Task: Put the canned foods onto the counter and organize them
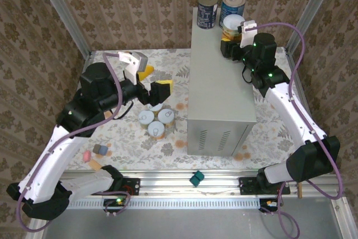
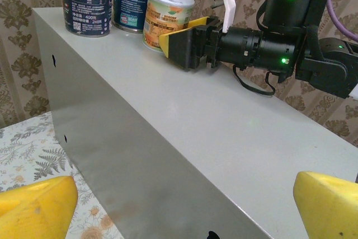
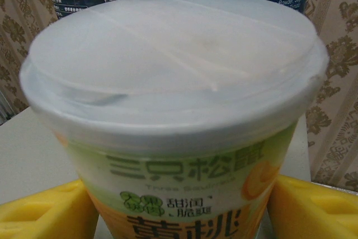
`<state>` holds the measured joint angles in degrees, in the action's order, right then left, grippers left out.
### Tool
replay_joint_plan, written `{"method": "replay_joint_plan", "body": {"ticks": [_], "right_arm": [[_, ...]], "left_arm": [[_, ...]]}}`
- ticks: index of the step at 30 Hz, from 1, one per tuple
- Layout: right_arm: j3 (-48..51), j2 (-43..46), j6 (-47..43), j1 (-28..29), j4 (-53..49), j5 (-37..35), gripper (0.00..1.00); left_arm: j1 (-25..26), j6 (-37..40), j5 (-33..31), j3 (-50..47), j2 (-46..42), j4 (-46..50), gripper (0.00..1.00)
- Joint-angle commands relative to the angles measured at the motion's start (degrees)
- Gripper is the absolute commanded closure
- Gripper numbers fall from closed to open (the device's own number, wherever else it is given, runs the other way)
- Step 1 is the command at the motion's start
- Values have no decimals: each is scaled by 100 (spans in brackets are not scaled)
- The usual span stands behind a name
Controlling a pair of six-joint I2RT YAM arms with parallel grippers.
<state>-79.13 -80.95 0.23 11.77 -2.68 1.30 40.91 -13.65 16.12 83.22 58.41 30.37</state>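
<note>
**Progress:** about half done, in my judgement.

- The counter (image 1: 221, 90) stands on the right half of the floral tabletop (image 1: 112, 62) and carries three cans, all at its far end.
- Two tall blue cans (image 1: 207, 9) stand side by side along the far edge.
- A short white-lidded can (image 1: 232, 24) stands just in front of them, toward the far right corner.
- The right claw (image 1: 230, 38) pinches this can from both sides. The can's base appears to rest on the counter top, so release is outstanding.
- The left claw (image 1: 155, 80) is spread wide and empty, above the loose cans (image 1: 158, 130).
- At least three of these cluster on the tabletop just beside the counter's left wall, awaiting transfer.

**Condition of the pinched can:** upright, with a cloudy white plastic lid showing no dents. The label is pale green above orange, with printed characters.
</note>
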Motion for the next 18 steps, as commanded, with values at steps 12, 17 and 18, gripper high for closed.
{"method": "replay_joint_plan", "body": {"ticks": [12,17,18], "right_arm": [[57,583,481,-374,-349,432,0],[371,1178,1027,-973,-690,837,0],[443,1286,1178,-1154,-743,1003,0]], "left_arm": [[55,152,-21,1,-22,-65,0],[54,163,-21,-8,-40,-46,0],[49,165,-22,1,-40,-31,0]]}}
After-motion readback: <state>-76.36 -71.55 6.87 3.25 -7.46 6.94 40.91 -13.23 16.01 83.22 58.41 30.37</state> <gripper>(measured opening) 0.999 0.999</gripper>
